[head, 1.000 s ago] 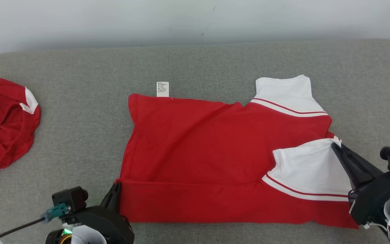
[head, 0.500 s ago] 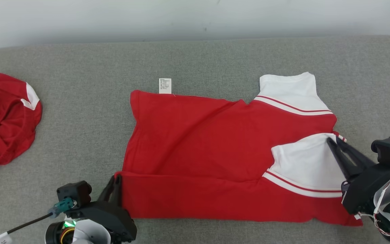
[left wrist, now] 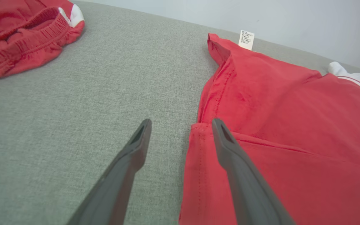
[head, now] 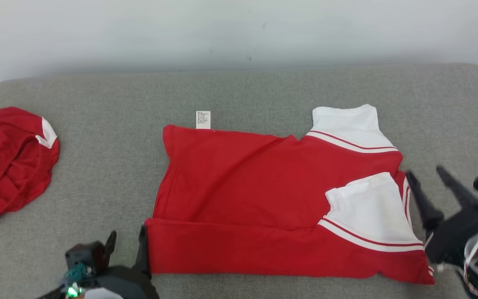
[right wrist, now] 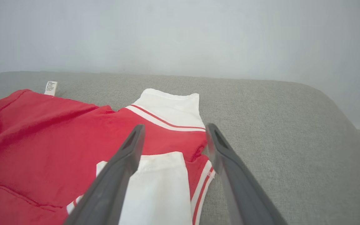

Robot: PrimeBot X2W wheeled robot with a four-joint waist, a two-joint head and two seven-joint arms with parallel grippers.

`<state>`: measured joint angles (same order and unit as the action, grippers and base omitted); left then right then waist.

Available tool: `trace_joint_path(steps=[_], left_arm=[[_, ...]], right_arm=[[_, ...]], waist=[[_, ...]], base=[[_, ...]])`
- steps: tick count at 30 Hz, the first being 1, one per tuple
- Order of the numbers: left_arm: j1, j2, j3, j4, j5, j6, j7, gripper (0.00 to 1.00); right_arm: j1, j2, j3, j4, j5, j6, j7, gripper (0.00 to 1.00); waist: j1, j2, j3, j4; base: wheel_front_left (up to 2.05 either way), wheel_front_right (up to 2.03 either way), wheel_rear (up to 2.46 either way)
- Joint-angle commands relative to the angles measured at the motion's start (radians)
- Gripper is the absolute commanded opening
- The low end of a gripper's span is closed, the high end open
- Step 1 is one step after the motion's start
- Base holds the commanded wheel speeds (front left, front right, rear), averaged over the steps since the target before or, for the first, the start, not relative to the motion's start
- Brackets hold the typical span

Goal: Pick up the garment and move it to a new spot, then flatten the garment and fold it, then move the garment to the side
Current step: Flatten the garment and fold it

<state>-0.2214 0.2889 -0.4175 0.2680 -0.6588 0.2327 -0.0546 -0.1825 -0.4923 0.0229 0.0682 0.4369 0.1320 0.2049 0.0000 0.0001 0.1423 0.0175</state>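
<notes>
both hands have let go within the last second. the left hand [head: 127, 232], which a second ago was pinched shut on the near left corner of the red shirt [head: 243, 178], now stands wide. in its wrist view its right finger lies over the corner of the folded near strip [head: 230, 251] and its left finger is over the bare grey padded surface [head: 98, 137], with nothing held between them. the right hand [head: 424, 171], earlier closed on the edge of the near white sleeve [head: 371, 207], is also spread wide and has come off the cloth to the right. in the head view both its fingers sit just beside the shirt's right edge, gripping nothing. the released sleeve now lies flat on the red body, its striped cuff showing along the right edge. the shirt lies spread in the middle of the surface, hem to the left, its near edge folded up over the body. the far white sleeve [head: 347, 122] sticks out on the far side and the care label [head: 203, 119] pokes out at the far left corner. the whole head picture has shifted a little, which is the camera moving; the shirt otherwise lies as before. a crumpled red garment [head: 10, 162] rests well apart at the left.
</notes>
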Motion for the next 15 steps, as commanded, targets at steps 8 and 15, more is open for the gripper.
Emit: trace_joint_path(steps=[8, 15], left_arm=[[0.103, 0.020, -0.035, 0.029, 0.026, 0.011, -0.006, 1.00], [0.063, 0.014, -0.070, 0.081, 0.044, 0.010, 0.023, 1.00]], right_arm=[[0.237, 0.220, -0.160, -0.093, -0.042, -0.002, 0.215, 1.00], [0.282, 0.323, -0.211, -0.130, -0.096, -0.002, 0.277, 1.00]], waist=[[0.0000, -0.0001, -0.041, -0.008], [0.0000, -0.0001, -0.021, -0.022]], base=[[0.00, 0.00, 0.00], [0.00, 0.00, 0.00]])
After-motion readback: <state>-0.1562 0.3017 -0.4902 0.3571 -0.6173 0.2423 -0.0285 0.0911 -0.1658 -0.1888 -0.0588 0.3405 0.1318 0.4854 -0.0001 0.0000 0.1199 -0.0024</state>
